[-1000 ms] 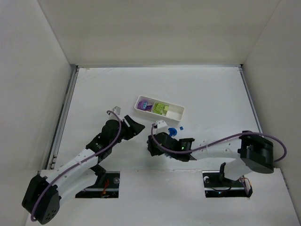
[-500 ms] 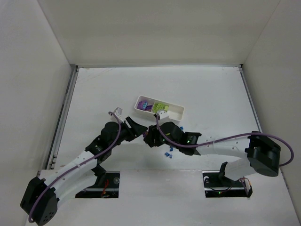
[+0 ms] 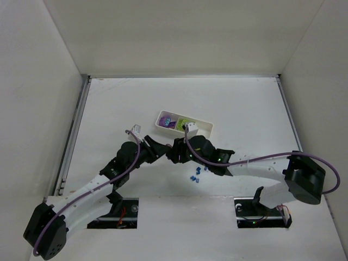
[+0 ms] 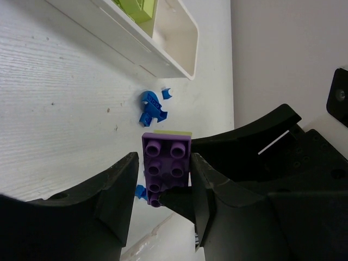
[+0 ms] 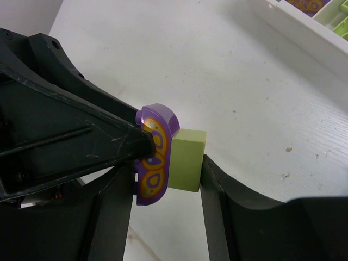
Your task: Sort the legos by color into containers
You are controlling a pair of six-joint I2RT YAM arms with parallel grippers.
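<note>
A purple studded brick (image 4: pixel 166 163) joined to a yellow-green brick (image 5: pixel 187 159) hangs above the table between both grippers. My left gripper (image 4: pixel 163 179) is shut on the purple brick; in the top view it (image 3: pixel 161 150) meets my right gripper (image 3: pixel 172 153) head-on. My right gripper (image 5: pixel 168 168) is shut across the joined pair, one finger on the green brick and the other by the purple patterned face (image 5: pixel 155 157). The white tray (image 3: pixel 203 130) lies just beyond, with purple and green bricks in its left compartments. Tiny blue pieces (image 3: pixel 194 175) lie on the table.
The tray's end compartment (image 4: pixel 179 41) is white inside, and its rim shows in the right wrist view (image 5: pixel 304 27). More blue pieces (image 4: pixel 152 109) lie near the tray's long side. White walls enclose the table on three sides.
My right gripper has swung up and left, away from the blue pieces, and closed in on the brick pair at my left gripper. The left gripper has shifted only slightly.
</note>
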